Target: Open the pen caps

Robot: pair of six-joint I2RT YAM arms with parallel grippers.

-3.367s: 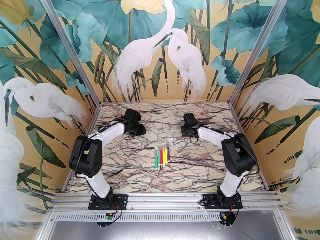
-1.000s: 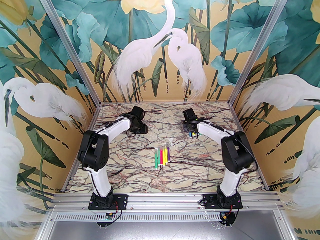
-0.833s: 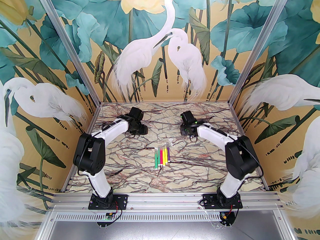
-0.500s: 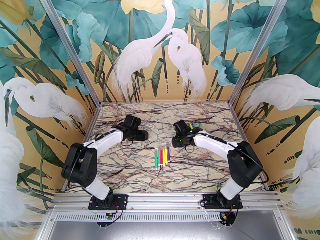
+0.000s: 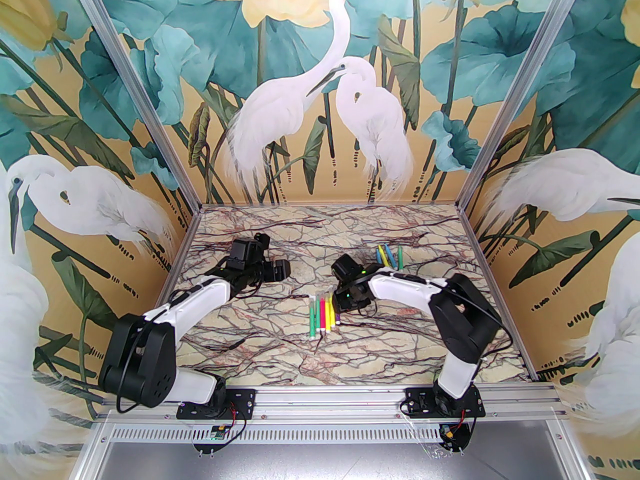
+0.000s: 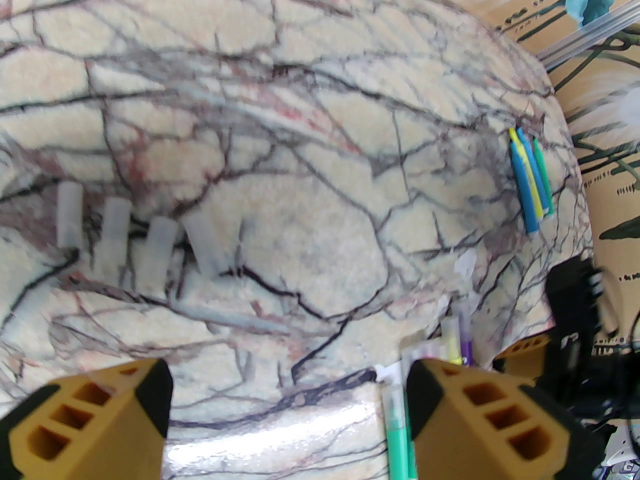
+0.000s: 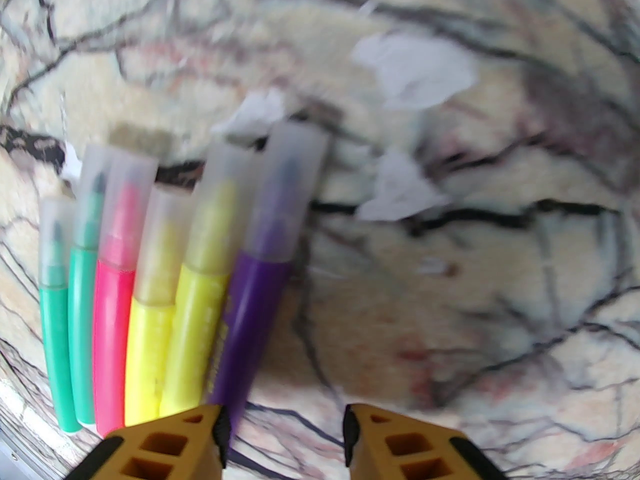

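Note:
Several capped pens (image 7: 150,288) lie side by side: two green, pink, two yellow, purple. Their clear pen caps (image 7: 285,193) point away from me. In the top view this row (image 5: 325,313) sits mid-table. My right gripper (image 7: 282,438) hangs open just behind the purple pen's tail, nothing between its fingers; from above it (image 5: 350,302) is at the row's right end. Several loose clear caps (image 6: 116,228) lie in a line ahead of my open, empty left gripper (image 6: 287,408), which the top view shows left of centre (image 5: 277,270). Several uncapped pens (image 5: 387,257) rest at the back right.
White paper scraps (image 7: 415,68) lie on the marble table (image 5: 310,363) just beyond the capped row. The enclosure's aluminium posts and painted walls (image 5: 550,218) close in the sides and back. Bare marble stretches along the near edge.
The right arm swung from the back right, where the uncapped pens now lie, down to the capped row. The left arm drew back and lower, and its jaws opened wider.

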